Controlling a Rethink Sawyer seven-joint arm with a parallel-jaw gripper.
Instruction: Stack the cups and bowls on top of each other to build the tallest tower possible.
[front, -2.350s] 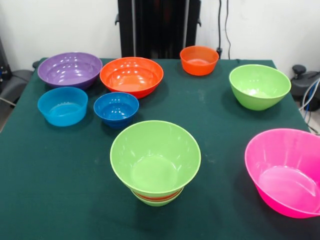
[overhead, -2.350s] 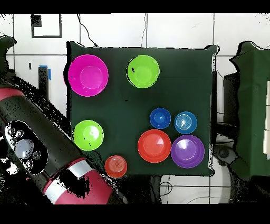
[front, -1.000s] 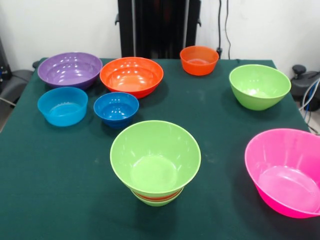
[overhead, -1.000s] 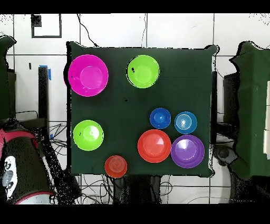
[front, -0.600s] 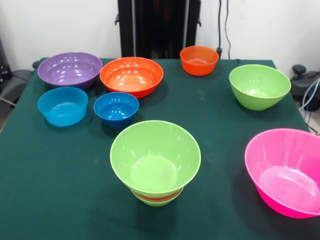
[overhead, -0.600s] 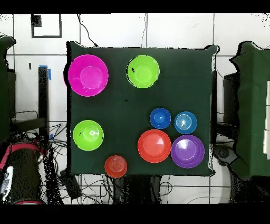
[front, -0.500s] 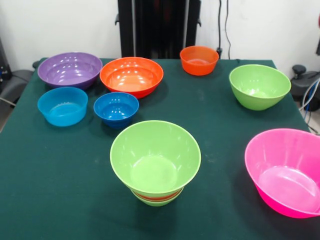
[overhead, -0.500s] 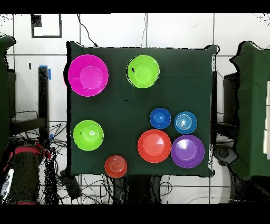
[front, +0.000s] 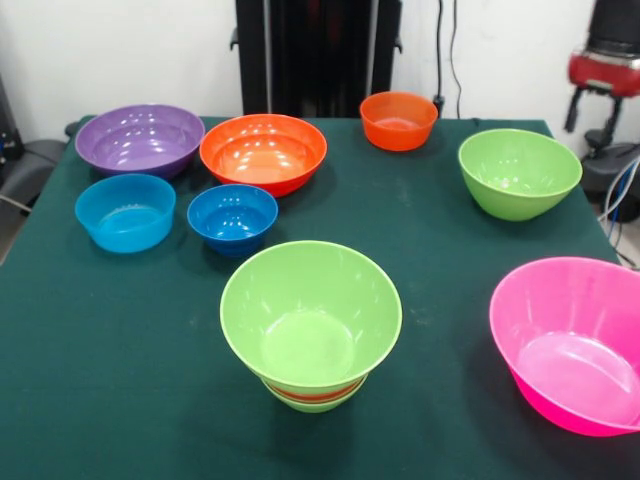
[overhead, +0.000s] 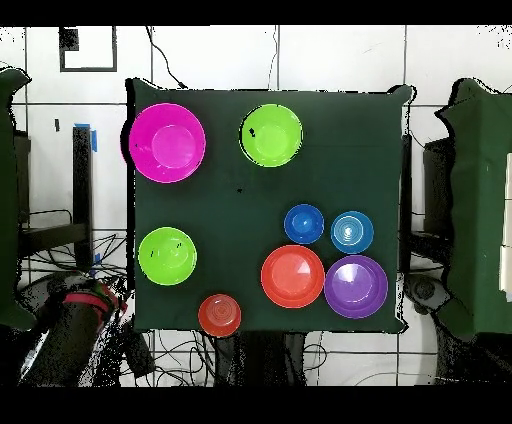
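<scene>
We record the pink bowl (front: 570, 345) as the largest, at the near right table edge in the front view, followed by the purple bowl (front: 140, 138) and large orange bowl (front: 263, 152) touching at the far left, the tower (front: 311, 325) standing upright near the middle front with its wide lime green rim opening upward over an orange band and small green base, a lone lime green bowl (front: 519, 172) at the right, two blue bowls (front: 125, 211) side by side, and a small orange bowl (front: 398, 120) at the far edge. We read no brand, label or writing on any bowl, all glossy and mouth-up. The arm (front: 610, 60) shows beyond the table's far right corner, and the gripper is open.
</scene>
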